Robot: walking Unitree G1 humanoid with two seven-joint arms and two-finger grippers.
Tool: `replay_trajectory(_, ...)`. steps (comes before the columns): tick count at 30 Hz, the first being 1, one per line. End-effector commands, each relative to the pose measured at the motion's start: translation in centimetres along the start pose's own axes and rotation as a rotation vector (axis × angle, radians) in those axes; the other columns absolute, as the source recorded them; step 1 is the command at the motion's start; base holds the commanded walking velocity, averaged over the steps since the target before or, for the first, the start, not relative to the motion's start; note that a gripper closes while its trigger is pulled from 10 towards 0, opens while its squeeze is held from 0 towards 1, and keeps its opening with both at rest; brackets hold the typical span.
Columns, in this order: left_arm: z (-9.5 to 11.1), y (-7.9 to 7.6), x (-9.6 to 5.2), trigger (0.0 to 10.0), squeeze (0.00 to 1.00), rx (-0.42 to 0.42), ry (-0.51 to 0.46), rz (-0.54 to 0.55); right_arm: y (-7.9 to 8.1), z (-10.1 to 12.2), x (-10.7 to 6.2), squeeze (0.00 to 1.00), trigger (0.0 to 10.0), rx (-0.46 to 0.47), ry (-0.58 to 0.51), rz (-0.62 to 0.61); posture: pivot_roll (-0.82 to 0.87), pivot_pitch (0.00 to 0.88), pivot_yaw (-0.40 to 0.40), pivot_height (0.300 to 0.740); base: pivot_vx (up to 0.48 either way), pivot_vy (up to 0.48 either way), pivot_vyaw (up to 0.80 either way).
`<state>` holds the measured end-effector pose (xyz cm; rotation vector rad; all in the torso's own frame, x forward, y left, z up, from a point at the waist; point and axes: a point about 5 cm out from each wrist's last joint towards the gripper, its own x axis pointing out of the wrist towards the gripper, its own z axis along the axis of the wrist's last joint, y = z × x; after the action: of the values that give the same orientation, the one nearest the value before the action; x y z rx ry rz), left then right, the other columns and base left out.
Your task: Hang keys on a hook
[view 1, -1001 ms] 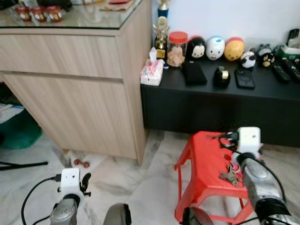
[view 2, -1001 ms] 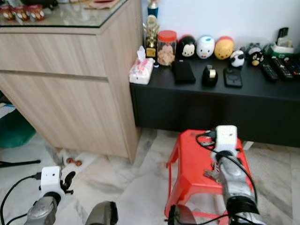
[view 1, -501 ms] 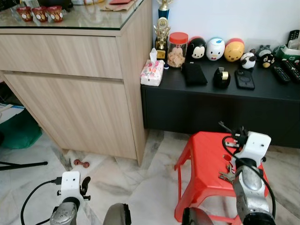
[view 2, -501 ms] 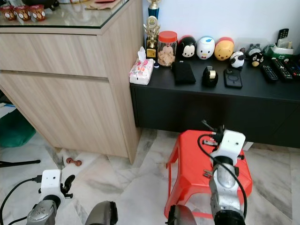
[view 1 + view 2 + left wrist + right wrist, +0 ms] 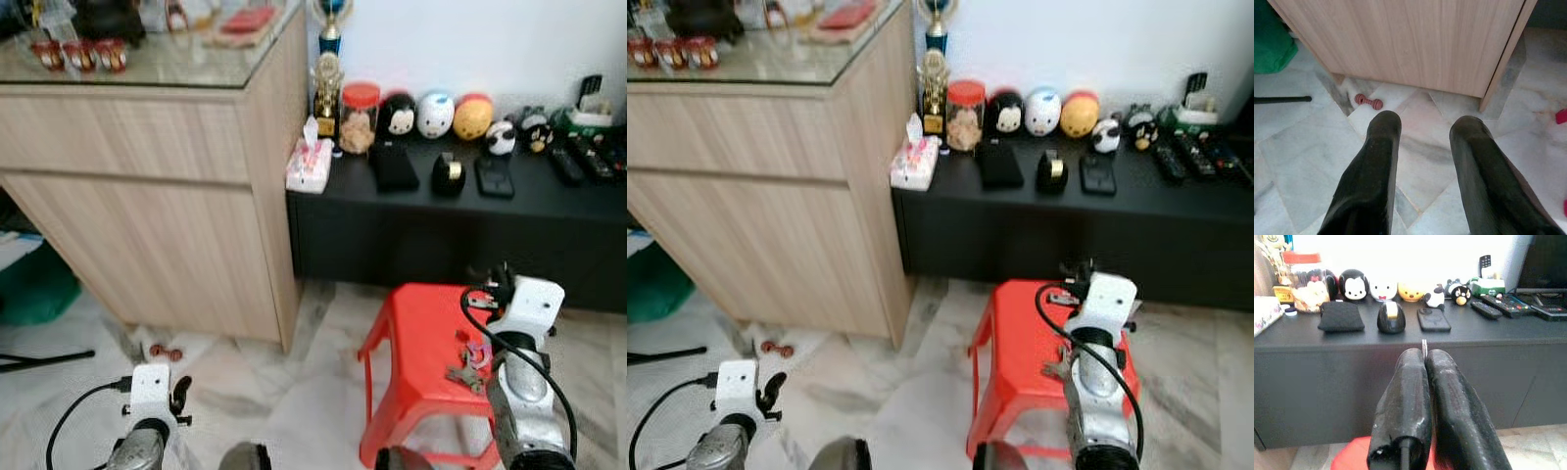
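My right gripper (image 5: 1424, 355) is shut, with a thin sliver of metal showing between its fingertips. In the left eye view the right gripper (image 5: 498, 276) is held above the far edge of a red plastic stool (image 5: 411, 333). A bunch of keys (image 5: 468, 360) with a pink tag shows just left of my right forearm, over the stool top. I cannot tell whether it hangs free or touches the stool. My left gripper (image 5: 1425, 128) is open and empty, low over the marble floor (image 5: 1312, 147).
A light wood cabinet (image 5: 147, 206) with a glass top stands at the left. A black low shelf (image 5: 460, 220) behind the stool carries a tissue pack, a jar, round toys, phones and remotes. A small red dumbbell toy (image 5: 1368, 101) lies by the cabinet's foot.
The head camera has shifted, so the whole scene sits a little differently. My right wrist has turned slightly to the right above the stool, and the keys stay beside the forearm. The left arm hangs as before.
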<state>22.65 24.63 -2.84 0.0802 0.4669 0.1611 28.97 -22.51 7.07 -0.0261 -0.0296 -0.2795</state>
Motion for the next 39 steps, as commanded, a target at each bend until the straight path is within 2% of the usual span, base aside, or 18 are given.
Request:
replay_trajectory(1,-0.8,0.2,-0.4,10.0,0.00,0.005,0.026,0.007,-0.1,-0.1,-0.1,0.00,10.0,-0.008,0.003,-0.001,-0.07,0.000,-0.003,0.734,0.000,0.000,0.00)
replay_trajectory(5,-1.1,0.2,-0.5,10.0,0.00,0.006,0.041,0.008,-0.1,-0.5,-0.3,0.00,10.0,-0.011,0.018,0.003,-0.07,0.000,-0.002,0.740,0.000,0.000,0.00)
replay_trajectory(7,-2.0,0.2,-0.8,10.0,0.00,0.004,0.093,0.013,-0.5,-2.8,-1.0,0.00,10.0,-0.020,0.122,0.012,-0.07,0.000,-0.001,0.740,0.000,0.000,0.00)
replay_trajectory(8,-2.0,0.2,-0.8,10.0,0.00,0.004,0.093,0.013,-0.5,-2.8,-1.0,0.00,10.0,-0.020,0.122,0.012,-0.07,0.000,-0.001,0.740,0.000,0.000,0.00)
replay_trajectory(10,-2.7,-0.1,-1.0,10.0,0.00,0.013,0.131,0.013,-0.7,-4.7,-1.8,0.00,10.0,-0.020,0.225,0.032,-0.07,0.000,-0.004,0.740,0.000,0.000,0.00)
replay_trajectory(12,-2.9,-0.2,-1.0,10.0,0.00,0.016,0.145,0.013,-0.7,-5.2,-2.0,0.00,10.0,-0.005,0.244,0.038,-0.07,0.000,-0.004,0.740,0.000,0.000,0.00)
replay_trajectory(18,-3.7,-0.2,-1.3,10.0,0.00,0.006,0.200,0.033,-1.0,-7.1,-3.2,0.00,10.0,-0.039,0.335,0.042,-0.06,0.000,-0.010,0.740,0.000,0.000,0.00)
replay_trajectory(23,-5.6,0.1,-2.3,10.0,0.00,0.052,0.320,0.024,-0.8,-9.3,-4.6,0.00,10.0,-0.060,0.469,0.045,-0.04,0.000,-0.010,0.740,0.000,0.000,0.00)
replay_trajectory(25,-6.1,0.2,-2.6,10.0,0.00,0.077,0.349,0.016,-0.5,-9.4,-4.6,0.00,10.0,-0.059,0.478,0.045,-0.05,0.000,-0.008,0.740,0.000,0.000,0.00)
replay_trajectory(32,-6.4,0.6,-2.8,10.0,0.00,0.056,0.364,0.032,-0.7,-8.4,-3.4,0.00,10.0,-0.041,0.423,0.034,-0.09,0.000,-0.007,0.740,0.000,0.000,0.00)
replay_trajectory(35,-6.5,-0.1,-2.8,10.0,0.00,0.092,0.373,-0.009,-1.7,-7.6,-2.6,0.00,10.0,-0.048,0.377,0.019,-0.13,0.000,0.022,0.740,0.000,0.000,0.00)
replay_trajectory(39,-6.8,-0.9,-3.0,10.0,0.00,0.104,0.377,-0.030,-2.8,-7.7,-2.8,0.00,10.0,-0.053,0.384,-0.014,-0.12,0.000,0.029,0.740,0.000,0.000,0.00)
